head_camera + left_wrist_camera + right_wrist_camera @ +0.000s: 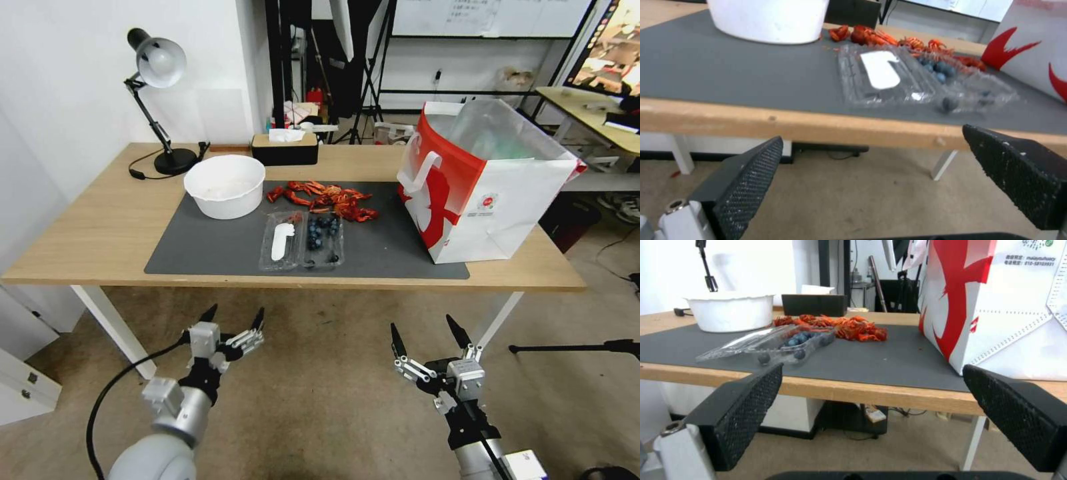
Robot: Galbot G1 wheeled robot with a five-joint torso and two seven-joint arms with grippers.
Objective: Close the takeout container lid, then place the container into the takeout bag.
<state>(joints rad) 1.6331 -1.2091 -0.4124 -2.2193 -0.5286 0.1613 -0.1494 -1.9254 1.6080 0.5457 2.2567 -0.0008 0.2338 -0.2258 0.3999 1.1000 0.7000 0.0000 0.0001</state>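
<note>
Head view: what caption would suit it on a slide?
Both open pincers, left and right, wait before the table holding an open takeout container.

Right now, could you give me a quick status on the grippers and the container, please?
Left gripper and right gripper open, low before the table. Takeout container untouched, lid lying open. Takeout bag upright; nothing blocking.

Both arms hang low before the worktop's near edge, left pincer (234,318) and right pincer (427,335) spread wide, gripping nothing.
</note>
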